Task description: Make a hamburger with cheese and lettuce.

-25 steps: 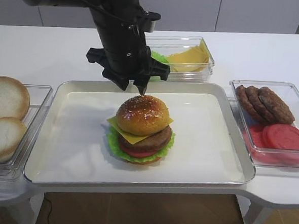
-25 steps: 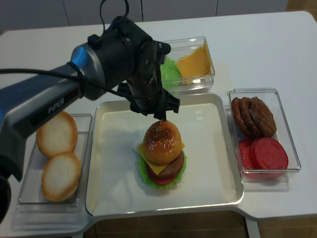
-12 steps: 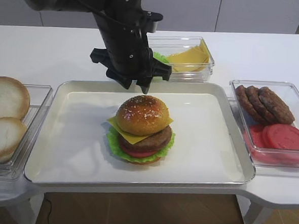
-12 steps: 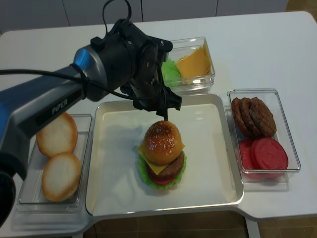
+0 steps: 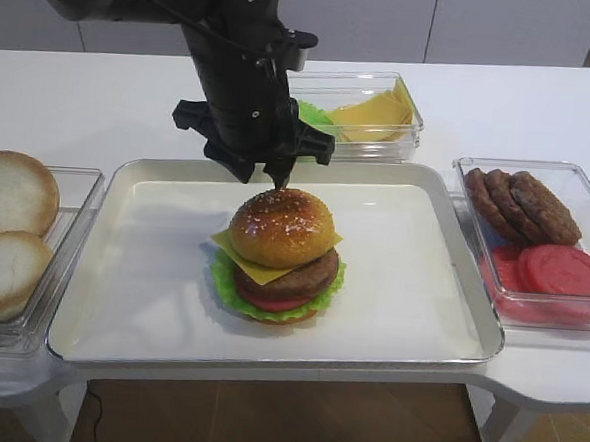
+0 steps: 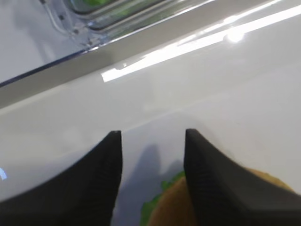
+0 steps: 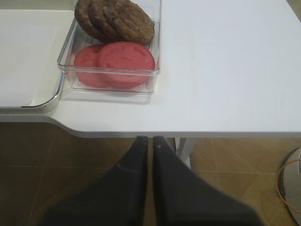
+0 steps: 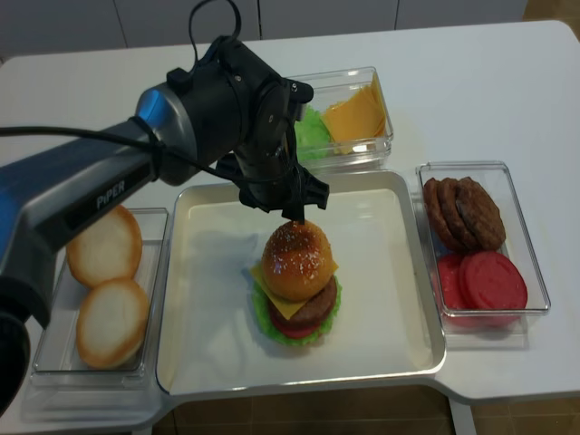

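The hamburger (image 5: 278, 255) stands near the middle of the tray (image 5: 130, 301), complete: sesame top, the cheese (image 5: 264, 271) with corners poking out under the bun, patty, tomato, the lettuce (image 5: 223, 282) frilling past the base. I see bare tray floor on every side of it, widest toward the right rim and the left rim.

Left gripper (image 5: 268, 174) hangs just above the back edge of the sesame top, inside the tray's far rim. In my left wrist view the fingers (image 6: 106, 179) stand apart with nothing between them; bun and a bit of lettuce show below the gap. I cannot tell if a fingertip touches the bun.

Behind the arm, close to the tray's far rim, a clear bin (image 5: 405, 138) holds yellow slices and green leaves. A bin of pale bun halves (image 5: 9, 224) sits against the tray's left rim. Patties and red tomato slices (image 5: 562, 272) lie in a bin just off the right rim.

Right gripper (image 7: 148, 146) hovers off the worktop (image 7: 225, 70) edge, over the floor, fingers pressed together, empty. Open worktop lies right of that bin.
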